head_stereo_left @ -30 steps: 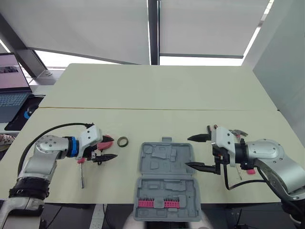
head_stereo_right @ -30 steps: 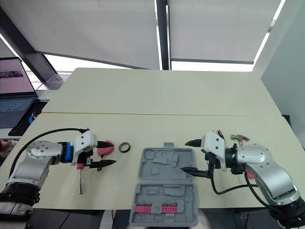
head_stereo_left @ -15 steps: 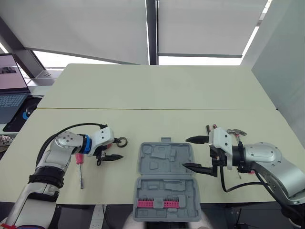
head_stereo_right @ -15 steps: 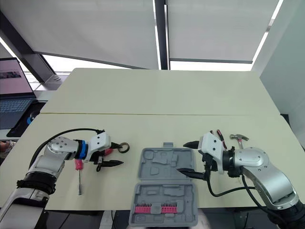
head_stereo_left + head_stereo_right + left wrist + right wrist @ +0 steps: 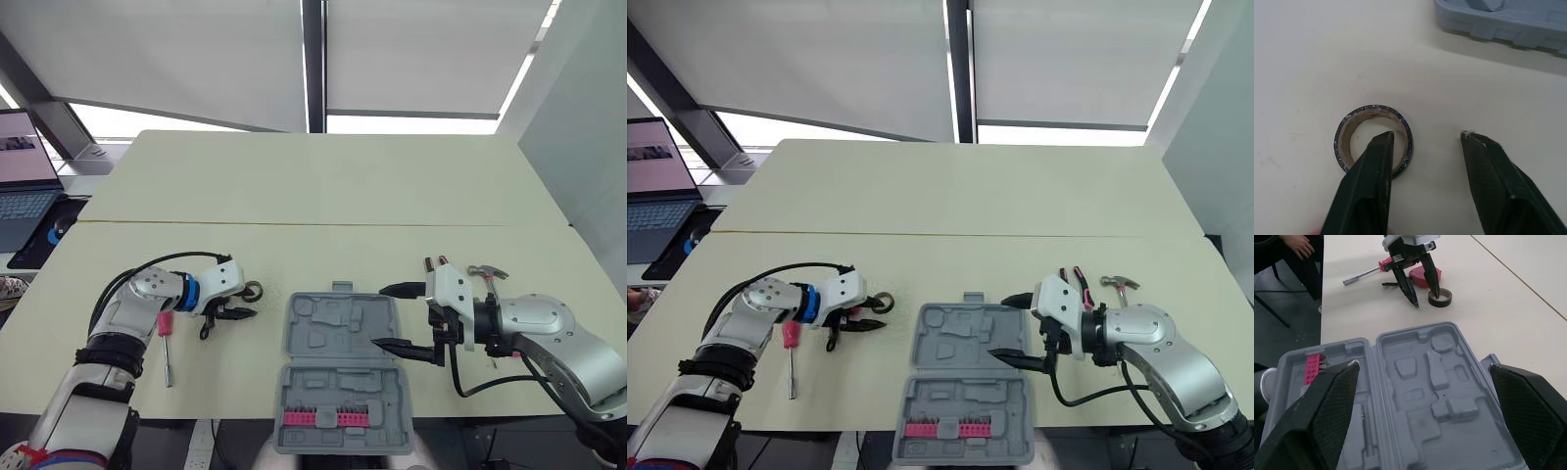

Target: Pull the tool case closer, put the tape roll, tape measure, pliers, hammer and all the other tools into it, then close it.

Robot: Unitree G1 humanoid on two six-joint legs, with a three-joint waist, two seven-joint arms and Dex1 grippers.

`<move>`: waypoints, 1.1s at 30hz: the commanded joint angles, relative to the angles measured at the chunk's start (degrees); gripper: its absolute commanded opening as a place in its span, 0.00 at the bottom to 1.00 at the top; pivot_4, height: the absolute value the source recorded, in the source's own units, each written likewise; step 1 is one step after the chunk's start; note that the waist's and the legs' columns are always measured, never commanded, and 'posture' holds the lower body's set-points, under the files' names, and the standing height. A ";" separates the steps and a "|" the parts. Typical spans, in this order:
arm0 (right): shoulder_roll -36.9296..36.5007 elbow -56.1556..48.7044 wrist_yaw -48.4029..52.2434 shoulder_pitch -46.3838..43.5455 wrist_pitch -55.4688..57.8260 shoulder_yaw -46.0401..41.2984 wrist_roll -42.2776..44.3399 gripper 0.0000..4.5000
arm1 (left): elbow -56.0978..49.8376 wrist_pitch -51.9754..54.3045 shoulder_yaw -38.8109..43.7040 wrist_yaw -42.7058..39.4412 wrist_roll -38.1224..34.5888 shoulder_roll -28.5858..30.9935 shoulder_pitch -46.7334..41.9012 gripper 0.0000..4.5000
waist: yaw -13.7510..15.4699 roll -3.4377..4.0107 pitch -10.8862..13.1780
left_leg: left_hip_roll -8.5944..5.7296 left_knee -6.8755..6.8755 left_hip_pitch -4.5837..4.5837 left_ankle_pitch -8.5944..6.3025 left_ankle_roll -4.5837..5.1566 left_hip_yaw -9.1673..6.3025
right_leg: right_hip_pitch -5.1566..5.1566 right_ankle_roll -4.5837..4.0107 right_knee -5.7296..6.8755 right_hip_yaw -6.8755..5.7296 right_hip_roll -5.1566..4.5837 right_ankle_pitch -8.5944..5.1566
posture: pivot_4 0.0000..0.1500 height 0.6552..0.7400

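The grey tool case (image 5: pixel 338 367) lies open at the table's front edge, a row of pink bits (image 5: pixel 323 418) in its near half. To its left lies the dark tape roll (image 5: pixel 1374 142). My left gripper (image 5: pixel 1425 134) is open at the roll, one finger inside the hole and the other outside, toward the case. A pink tape measure (image 5: pixel 1420 276) sits just behind that gripper. My right gripper (image 5: pixel 380 315) is open wide, its tips over the case's right edge.
A pink-handled screwdriver (image 5: pixel 167 343) lies left of the left gripper. A hammer (image 5: pixel 487 272) and red-handled pliers (image 5: pixel 1080 279) lie behind my right arm. A laptop (image 5: pixel 24 186) stands off the table's left side. A person's hand (image 5: pixel 1298 245) is off the table's left side.
My left gripper has moved right from the screwdriver to the tape roll, one finger now in its hole. My right gripper has shifted slightly left toward the case.
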 commanded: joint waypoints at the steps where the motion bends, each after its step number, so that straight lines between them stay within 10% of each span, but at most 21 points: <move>1: -0.17 -2.05 -0.48 -0.04 -0.20 -0.80 0.82 1.00 | 0.99 -1.36 -0.40 0.58 0.90 -0.06 -1.46 0.22 | -0.04 0.00 0.00 | 0.00 0.00 0.00 0.00 0.00 0.00 | 0.00 0.00 0.00 0.00 0.00 0.00 | 1.00 1.00; 5: -0.29 -2.15 -0.54 0.11 -0.16 -1.04 0.94 1.00 | 1.58 -2.10 -0.32 0.25 1.23 0.02 -1.96 0.01 | -0.02 0.00 0.00 | 0.00 0.00 0.00 0.00 0.00 -0.01 | 0.00 0.00 0.01 0.00 0.00 0.00 | 1.00 1.00; 20: -2.31 -3.44 -0.99 1.59 1.66 -2.55 2.62 1.00 | -37.46 33.37 2.59 -5.03 -16.41 -0.30 7.57 0.01 | 0.00 0.00 0.00 | 0.02 0.09 -0.24 0.00 0.00 -0.13 | -0.10 0.01 0.00 0.13 -0.03 0.00 | 1.00 1.00; 33: -3.60 -4.93 -0.93 1.84 4.15 -2.10 2.96 1.00 | -30.08 28.81 -2.11 2.48 -12.14 -7.68 7.06 0.01 | 0.16 0.00 0.00 | 0.01 0.81 -0.42 -0.01 0.00 -0.34 | -0.09 0.01 0.50 0.02 0.07 -0.01 | 1.00 1.00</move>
